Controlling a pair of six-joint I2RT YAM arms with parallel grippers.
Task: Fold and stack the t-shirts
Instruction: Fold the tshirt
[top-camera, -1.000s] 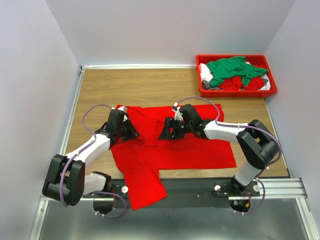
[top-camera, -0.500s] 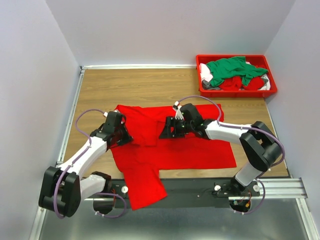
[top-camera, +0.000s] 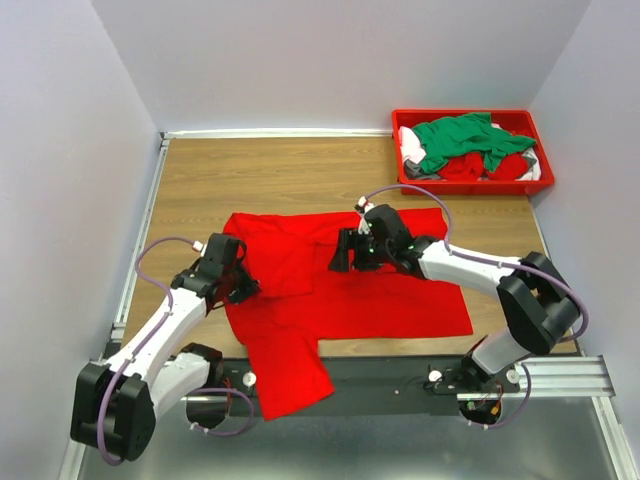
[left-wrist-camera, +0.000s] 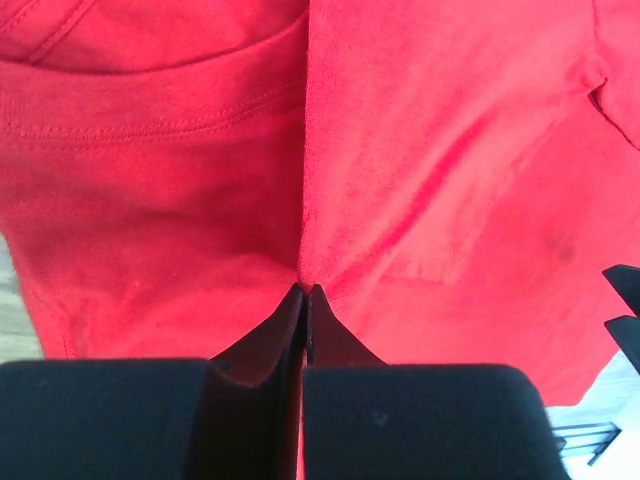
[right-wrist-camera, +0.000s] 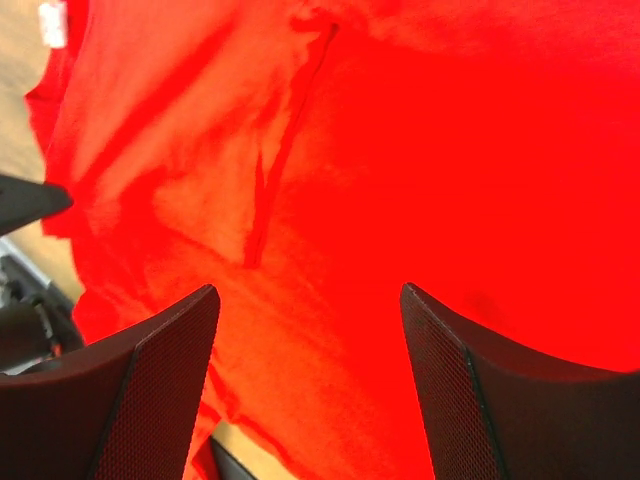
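Top external view: a bright red short-sleeved cloth t-shirt (top-camera: 380, 300) is seen spread over the near half of the brown wooden table (top-camera: 280, 175), with one part draped over the near edge toward the arm bases. At the far right corner a red rectangular plastic bin (top-camera: 470, 186) is filled with more garments, a green cloth shirt (top-camera: 465, 135) lying on top.

In the left wrist view the left gripper (left-wrist-camera: 305, 292) is clenched, its fingers pressed together on a raised ridge of the red cloth at the shirt's left border. In the right wrist view the right gripper (right-wrist-camera: 308, 295) is spread wide with nothing between the fingers, and it is held just above the shirt's middle, near a seam.

The step in hand is judged to be the taking of a two-point hold for the next fold; the far sleeve already appears folded in over the shirt's body.

- The left pinch should be kept firm, so that the ridge is not lost.
- The right fingers should be lowered onto an edge matching the left hold, not onto flat cloth, and closed on all layers there.
- Both holds should be raised only slightly and carried together, so that the fold line is kept straight.
- The overhanging part could drag; slack should be allowed for it.
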